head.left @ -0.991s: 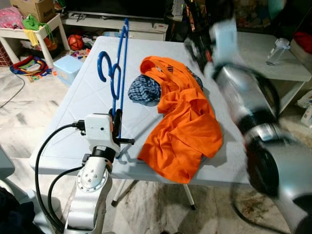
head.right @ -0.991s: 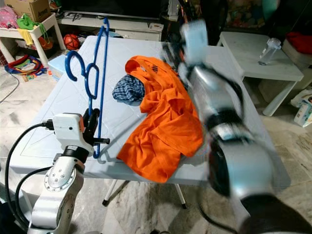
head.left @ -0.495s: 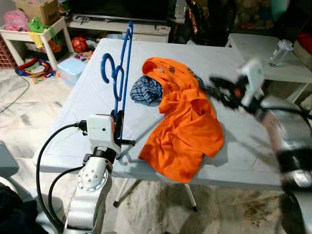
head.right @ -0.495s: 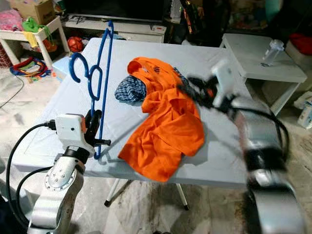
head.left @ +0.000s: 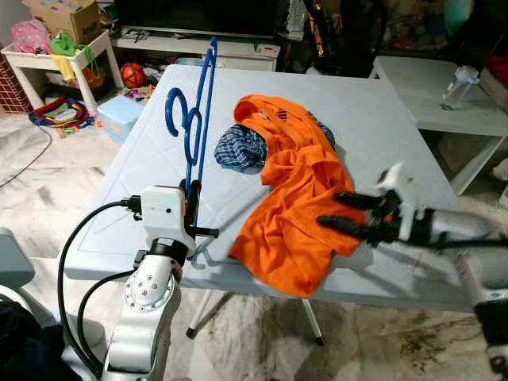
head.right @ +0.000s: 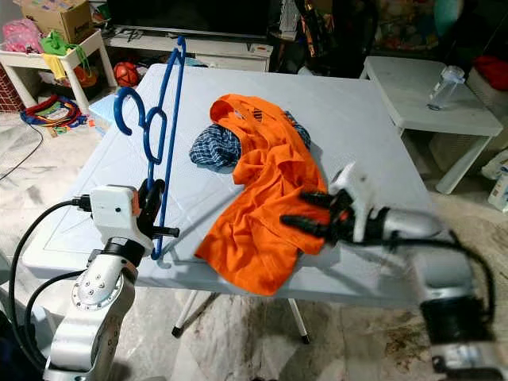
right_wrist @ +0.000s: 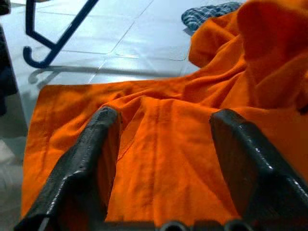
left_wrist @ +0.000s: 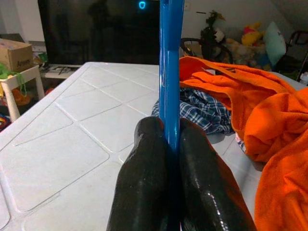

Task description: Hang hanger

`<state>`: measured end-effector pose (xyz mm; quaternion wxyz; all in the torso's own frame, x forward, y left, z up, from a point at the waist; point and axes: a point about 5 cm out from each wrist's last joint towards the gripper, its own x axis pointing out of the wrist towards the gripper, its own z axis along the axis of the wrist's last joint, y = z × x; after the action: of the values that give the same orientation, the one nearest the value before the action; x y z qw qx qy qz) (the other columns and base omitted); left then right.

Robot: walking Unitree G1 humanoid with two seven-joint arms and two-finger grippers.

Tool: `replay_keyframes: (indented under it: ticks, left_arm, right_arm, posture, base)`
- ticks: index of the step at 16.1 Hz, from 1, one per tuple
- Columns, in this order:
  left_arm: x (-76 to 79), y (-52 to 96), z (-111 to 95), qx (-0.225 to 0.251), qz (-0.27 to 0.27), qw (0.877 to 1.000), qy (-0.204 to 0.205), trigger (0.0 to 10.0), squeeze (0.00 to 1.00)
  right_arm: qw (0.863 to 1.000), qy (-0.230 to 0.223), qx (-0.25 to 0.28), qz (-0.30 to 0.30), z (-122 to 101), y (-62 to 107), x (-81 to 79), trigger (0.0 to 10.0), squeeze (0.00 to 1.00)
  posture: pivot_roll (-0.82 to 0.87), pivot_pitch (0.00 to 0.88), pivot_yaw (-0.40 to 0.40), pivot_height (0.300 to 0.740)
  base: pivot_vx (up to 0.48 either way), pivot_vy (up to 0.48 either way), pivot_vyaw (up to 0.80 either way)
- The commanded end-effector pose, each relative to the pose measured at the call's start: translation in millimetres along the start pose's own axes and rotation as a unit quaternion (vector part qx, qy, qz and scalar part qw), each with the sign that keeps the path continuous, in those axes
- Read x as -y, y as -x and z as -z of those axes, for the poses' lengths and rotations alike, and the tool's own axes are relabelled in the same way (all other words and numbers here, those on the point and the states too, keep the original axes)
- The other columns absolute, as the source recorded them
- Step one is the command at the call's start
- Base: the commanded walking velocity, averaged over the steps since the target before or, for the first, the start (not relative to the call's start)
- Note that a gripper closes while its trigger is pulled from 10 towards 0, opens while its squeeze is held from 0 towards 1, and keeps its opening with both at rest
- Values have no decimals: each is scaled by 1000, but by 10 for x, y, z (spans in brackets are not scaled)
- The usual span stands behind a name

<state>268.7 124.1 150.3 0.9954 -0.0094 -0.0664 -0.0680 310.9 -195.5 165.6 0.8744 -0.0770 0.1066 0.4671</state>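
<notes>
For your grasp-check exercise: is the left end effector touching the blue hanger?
Touching. The left wrist view shows both black fingers pressed against the blue hanger, with no gap either side.

Hanger (head.left: pixel 193 131) stands left on the table (head.left: pixel 143 167); shirt (head.left: pixel 298 206) lies right of it

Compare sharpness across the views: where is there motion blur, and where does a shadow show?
Eye views: the right gripper and its arm are smeared, the blue hanger crisp. Right wrist view: the hanger casts a shadow on the white table. Left wrist view: sharp.
</notes>
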Motion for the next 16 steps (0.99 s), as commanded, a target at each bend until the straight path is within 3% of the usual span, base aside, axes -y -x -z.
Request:
replay_keyframes:
  ticks: [1,4,7,8,12,13,16]
  left_arm:
    - [24,-5,40,-11,9,1000,2,10000,0]
    - [22,-14,35,-10,10,1000,1,10000,0]
    - [28,-7,35,-9,10,1000,2,10000,0]
    - [34,-3,35,-10,10,1000,4,10000,0]
    - [33,-8,36,-9,7,1000,5,10000,0]
    - [35,-8,37,-9,8,1000,5,10000,0]
    - [43,-9,40,-10,9,1000,6,10000,0]
  right_arm:
    - [1000,26,2,17,-45,-62,-38,10000,1000]
    - [995,56,20,84,-28,-220,-41,10000,1000]
    - [988,74,8,137,0,-224,50,10000,1000]
    - [985,82,-22,148,63,-188,101,10000,0]
    - [979,105,-94,149,293,-199,90,10000,0]
    - [979,95,-100,148,340,-225,78,0,0]
    - [982,87,-98,137,386,-316,2,0,0]
  posture:
    - [64,68,-49,740]
    - [64,68,-47,740]
    - [64,69,-49,740]
    - [64,69,-50,740]
    - [63,68,-53,740]
    - [63,68,-53,740]
    - [63,68,-55,740]
  base:
    - [0,0,0]
    - [0,0,0]
    - [0,0,0]
    - [0,0,0]
    - [0,0,0]
    - [0,0,0]
    - [0,0,0]
